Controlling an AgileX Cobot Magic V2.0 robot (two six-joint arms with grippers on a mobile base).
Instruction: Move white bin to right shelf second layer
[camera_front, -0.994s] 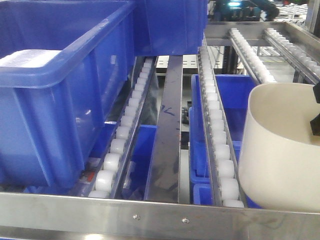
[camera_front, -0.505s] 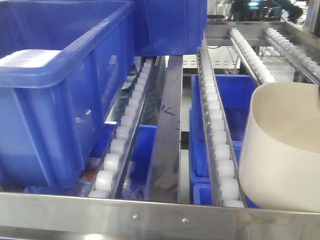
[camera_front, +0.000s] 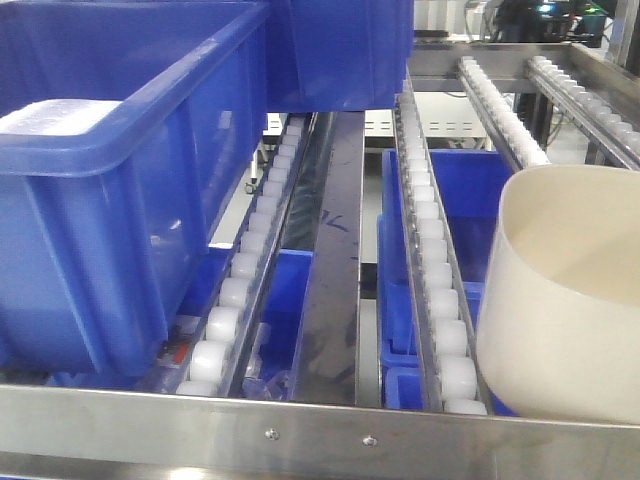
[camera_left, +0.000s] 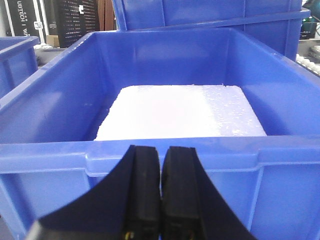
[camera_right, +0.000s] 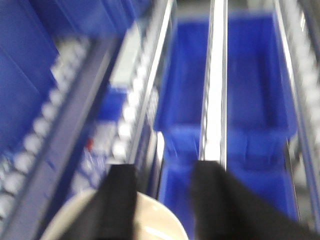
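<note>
The white bin (camera_front: 570, 300) sits at the right of the right shelf second layer (camera_front: 300, 432), on its roller tracks just behind the steel front rail. No gripper touches it in the front view. In the blurred right wrist view my right gripper (camera_right: 165, 167) is open, with nothing between its fingers. It hovers above the bin's rim (camera_right: 155, 220), which shows at the bottom edge. My left gripper (camera_left: 161, 150) is shut and empty. It stands close in front of the wall of a blue crate (camera_left: 165, 75).
A big blue crate (camera_front: 110, 190) holding a white foam slab (camera_left: 175, 112) fills the left lane, with another crate behind it. White roller tracks (camera_front: 435, 270) and a flat steel bar (camera_front: 335, 260) run back between the lanes. More blue crates (camera_front: 400, 300) lie on the level below.
The black part of the right gripper seen at the bin's right edge one second ago has left the front view. The bin has stayed in place.
</note>
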